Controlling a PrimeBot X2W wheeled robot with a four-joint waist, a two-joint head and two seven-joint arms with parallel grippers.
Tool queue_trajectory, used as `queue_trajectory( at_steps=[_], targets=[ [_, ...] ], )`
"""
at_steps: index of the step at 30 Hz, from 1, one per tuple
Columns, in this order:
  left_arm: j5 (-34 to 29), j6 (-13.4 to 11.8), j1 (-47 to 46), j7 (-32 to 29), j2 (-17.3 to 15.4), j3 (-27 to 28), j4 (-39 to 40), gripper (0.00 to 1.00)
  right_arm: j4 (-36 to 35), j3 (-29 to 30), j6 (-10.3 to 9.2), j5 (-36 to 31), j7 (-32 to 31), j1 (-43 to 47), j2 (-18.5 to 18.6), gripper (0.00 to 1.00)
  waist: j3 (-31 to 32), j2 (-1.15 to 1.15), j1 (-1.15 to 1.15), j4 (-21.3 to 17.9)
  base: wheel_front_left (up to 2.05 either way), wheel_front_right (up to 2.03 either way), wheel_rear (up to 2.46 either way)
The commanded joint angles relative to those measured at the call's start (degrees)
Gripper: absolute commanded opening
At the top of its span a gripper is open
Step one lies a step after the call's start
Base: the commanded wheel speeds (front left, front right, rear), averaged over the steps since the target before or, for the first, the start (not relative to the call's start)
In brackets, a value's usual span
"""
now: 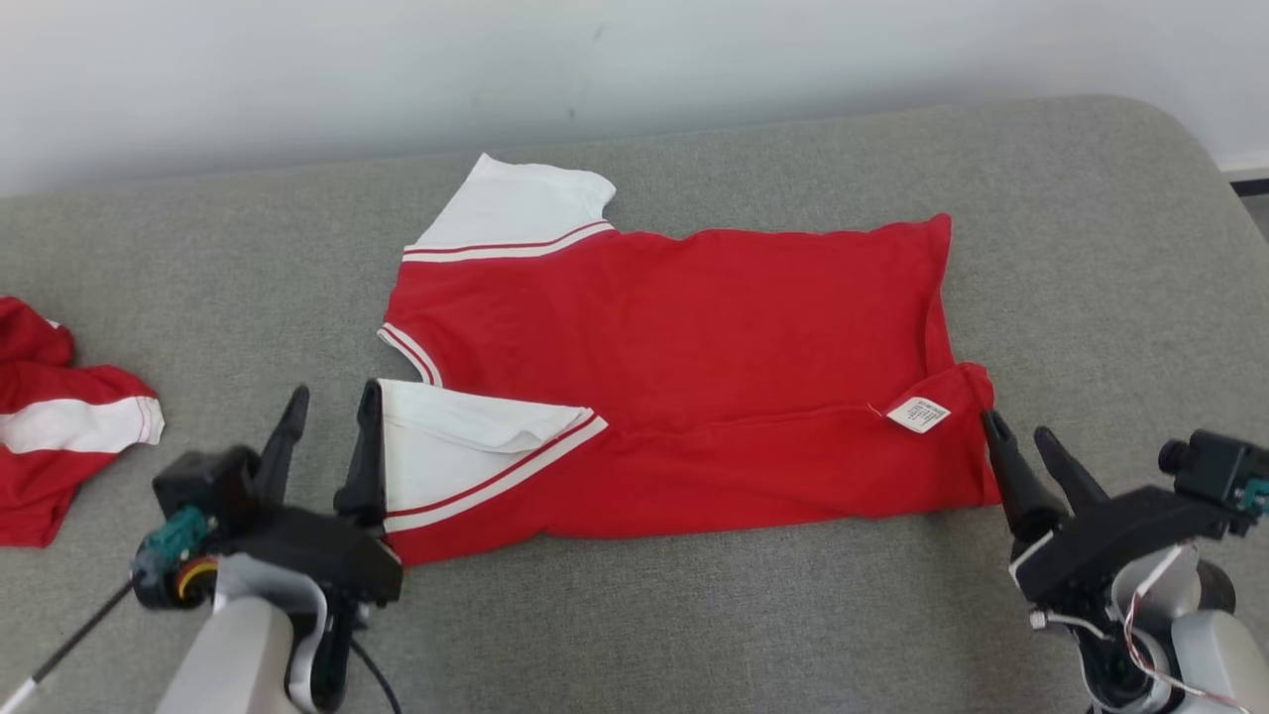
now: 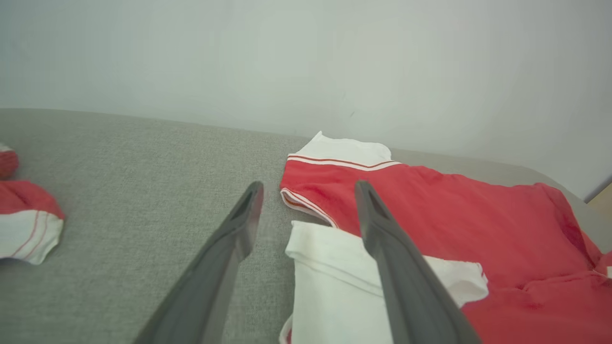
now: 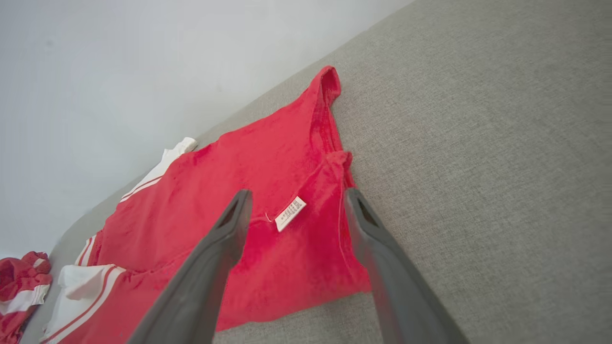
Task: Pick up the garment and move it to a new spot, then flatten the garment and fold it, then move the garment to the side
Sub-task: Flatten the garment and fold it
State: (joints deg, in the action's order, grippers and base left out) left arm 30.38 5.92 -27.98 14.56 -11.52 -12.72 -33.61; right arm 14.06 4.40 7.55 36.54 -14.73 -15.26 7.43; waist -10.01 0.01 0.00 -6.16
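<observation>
Nearest, at lower left in the head view: left gripper (image 1: 334,392), fingers spread wide, nothing held. Outer finger above bare grey cushion (image 1: 694,615); inner finger right at the edge of the near white sleeve (image 1: 446,446), contact not clear. Seen from the left wrist, that inner finger crossing over the sleeve's white cloth.

At lower right: right gripper (image 1: 1016,426), fingers likewise parted and empty, tips just beside the near hem corner of the red shirt (image 1: 674,337). From the right wrist, looking between the fingers onto that corner and a small white label (image 1: 918,414).

Next out, in the middle of the cushion: the shirt itself, spread mostly flat, lying sideways with collar end toward the left and hem toward the right. Near long edge turned over onto the body, label showing on the turned strip, near sleeve rumpled on top.

Further back: far white sleeve (image 1: 516,203) with red and white striping, pointing away.

Off to the left, well apart: a second red and white garment (image 1: 59,426), bunched, cut by the picture's edge.

Beyond the cushion: a pale wall (image 1: 397,69).
</observation>
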Motion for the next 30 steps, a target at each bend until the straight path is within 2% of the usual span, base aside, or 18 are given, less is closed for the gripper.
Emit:
queue_trajectory(
  at_steps=[1, 6, 12, 20, 28, 29, 30],
  targets=[
    [-0.7, -0.3, 2.2, 0.4, 0.0, 0.2, 0.6, 1.0, -0.2, -0.5, -0.14, -0.7, 1.0, 1.2, 0.9, 1.0, 0.7, -0.01, 0.0, 0.4, 0.0, 0.0, 0.0],
    [-2.3, -0.3, 7.9, 0.6, -0.7, -0.7, 2.5, 1.0, 0.5, -2.5, -0.14, -3.1, 4.2, 3.9, 3.6, 1.0, 1.4, -0.01, 0.0, 1.0, 0.0, 0.0, 0.0],
    [-3.3, -1.1, 12.4, 0.7, 0.1, -2.3, 3.6, 1.0, 3.4, -4.9, -0.14, -4.8, 7.6, 4.0, 5.3, 1.0, 1.1, -0.01, 0.0, 1.7, 0.0, 0.0, 0.0],
    [-4.4, -1.7, 11.5, 0.0, 0.6, -4.2, 0.7, 1.0, 10.6, -8.2, -0.14, -6.9, 11.7, 0.3, 7.6, 1.0, -0.7, -0.01, 0.0, 2.1, 0.0, 0.0, 0.0],
    [-3.8, -1.2, 8.9, 0.2, 1.2, -4.5, -2.7, 1.0, 20.6, -11.8, -0.14, -7.3, 15.5, -3.9, 8.0, 1.0, -2.1, -0.01, 0.0, 2.4, 0.0, 0.0, 0.0],
    [-3.5, -1.0, 8.6, 0.3, 1.4, -4.4, -3.3, 1.0, 21.6, -12.0, -0.14, -6.9, 15.9, -4.4, 8.1, 0.47, -2.1, -0.01, 0.0, 2.5, 0.0, 0.0, 0.0],
    [-3.2, -1.0, 8.2, 0.3, 1.5, -4.4, -4.0, 0.72, 22.5, -12.3, -0.14, -6.5, 16.6, -4.8, 8.2, 0.04, -2.1, -0.01, 0.0, 2.6, 0.0, 0.0, 0.0]
  ],
)
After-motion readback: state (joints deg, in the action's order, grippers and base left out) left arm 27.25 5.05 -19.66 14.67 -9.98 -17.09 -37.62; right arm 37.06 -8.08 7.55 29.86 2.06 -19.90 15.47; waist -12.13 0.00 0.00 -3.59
